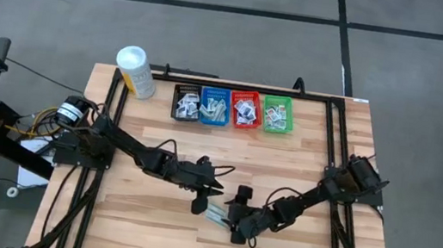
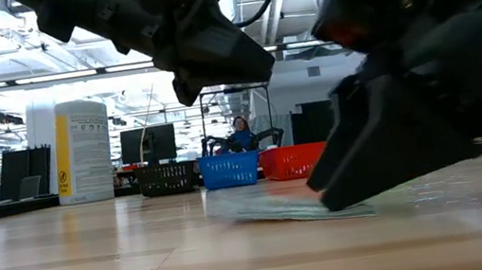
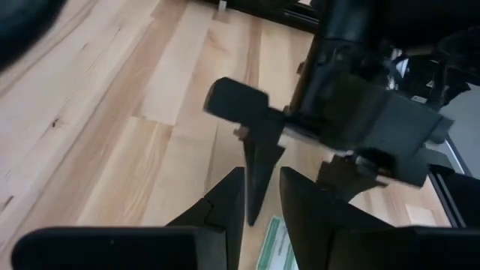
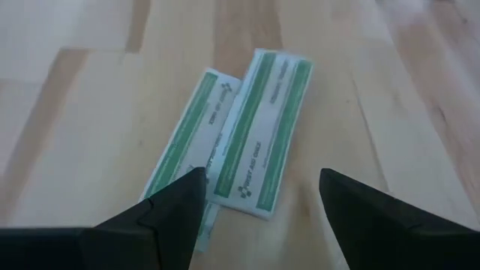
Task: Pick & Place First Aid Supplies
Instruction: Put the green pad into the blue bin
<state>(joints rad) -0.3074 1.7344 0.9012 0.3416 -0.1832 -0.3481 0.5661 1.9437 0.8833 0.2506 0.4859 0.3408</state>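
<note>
We hold the right gripper [image 4: 262, 206] released over two flat green-striped white paper packets [image 4: 240, 139], ready to grasp; the left gripper [image 3: 262, 202] beside looks slightly open and empty.

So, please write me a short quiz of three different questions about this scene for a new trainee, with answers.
1. True or false: the right hand is open above two green-striped packets.
2. How many mesh baskets stand in the row at the far edge of the table?
3. The white tub stands beside which basket: A) green, B) black, C) red?

Key: 1 true; 2 four; 3 B.
</note>
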